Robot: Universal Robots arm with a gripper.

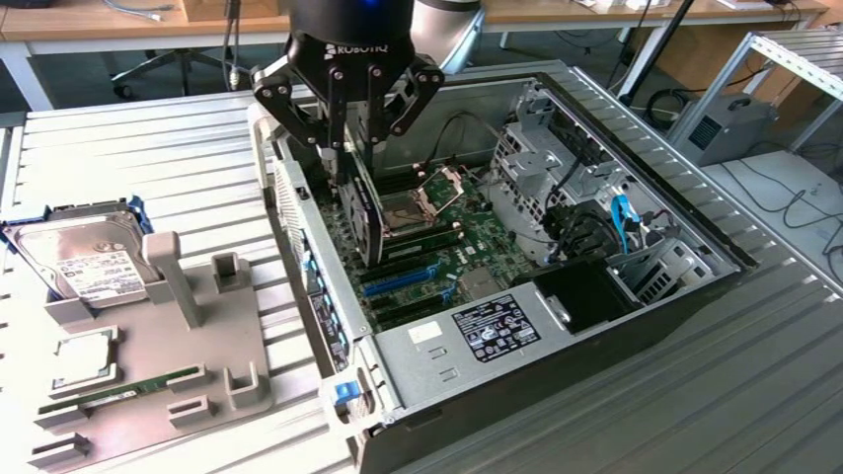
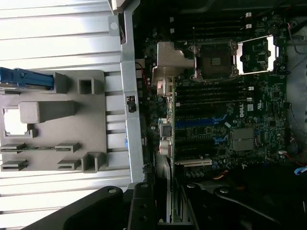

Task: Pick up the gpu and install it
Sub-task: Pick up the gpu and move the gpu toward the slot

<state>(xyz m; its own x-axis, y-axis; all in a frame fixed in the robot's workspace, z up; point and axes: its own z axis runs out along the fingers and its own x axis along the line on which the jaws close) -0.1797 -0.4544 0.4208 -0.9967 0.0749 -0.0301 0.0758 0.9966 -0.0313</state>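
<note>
The gpu is held upright, edge down, inside the open computer case, which is laid on its side on a slatted metal table. The card is clamped at its upper edge between the two fingers of the gripper. The claw is closed onto both faces, so only the card's own thickness is left between the fingers. A dark face of the card is turned towards the exterior view's left. The card is hung over the motherboard in the case, between the case's rear wall and the CPU socket, whose metal frame is seen swung open. The card's lower edge is found just beside the blue expansion slots; whether a slot is touched cannot be told. At the near end of the case a power supply with a dark label is seen.

Outside the case, on the exterior view's left of it, a grey holder tray is laid on the table. On it, well apart from the case, a silver hard drive with a white label, a square processor and a narrow green memory stick are set
</note>
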